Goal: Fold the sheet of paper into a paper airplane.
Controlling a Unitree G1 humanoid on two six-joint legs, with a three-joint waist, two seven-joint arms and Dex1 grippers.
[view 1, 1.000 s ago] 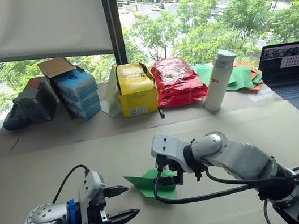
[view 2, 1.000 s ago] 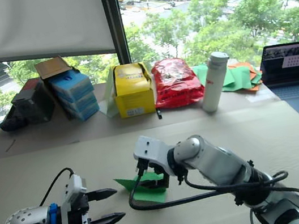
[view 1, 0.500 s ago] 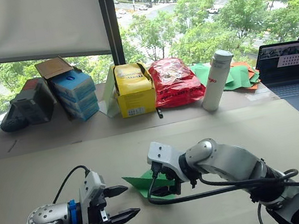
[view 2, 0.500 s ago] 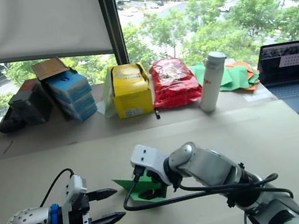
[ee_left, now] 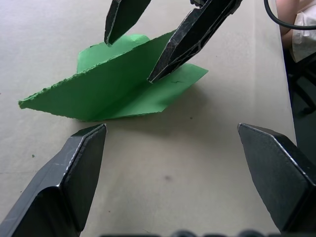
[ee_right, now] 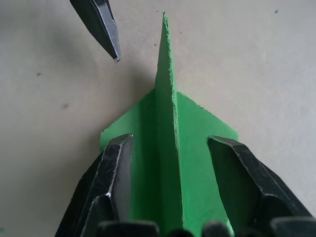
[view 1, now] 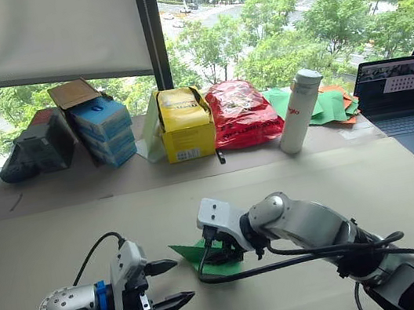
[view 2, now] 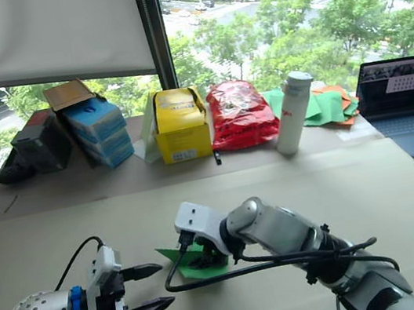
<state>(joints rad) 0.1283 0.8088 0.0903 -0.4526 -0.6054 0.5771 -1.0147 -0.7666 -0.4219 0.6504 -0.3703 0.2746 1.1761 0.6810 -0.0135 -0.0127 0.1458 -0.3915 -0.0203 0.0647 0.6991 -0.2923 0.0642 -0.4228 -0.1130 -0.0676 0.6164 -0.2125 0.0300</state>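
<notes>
On the near middle of the table (view 1: 60, 227) lies the paper airplane (ee_left: 123, 84), a green pointed wedge with one fold standing upright along its middle. The right gripper (ee_right: 170, 163) reaches down over it, fingers spread to either side of the raised fold without pinching it. The left gripper (view 1: 169, 282) hovers just left of the point, fingers released and empty.

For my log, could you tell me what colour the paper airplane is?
Plain green; the paper airplane shows best in the right wrist view.
</notes>
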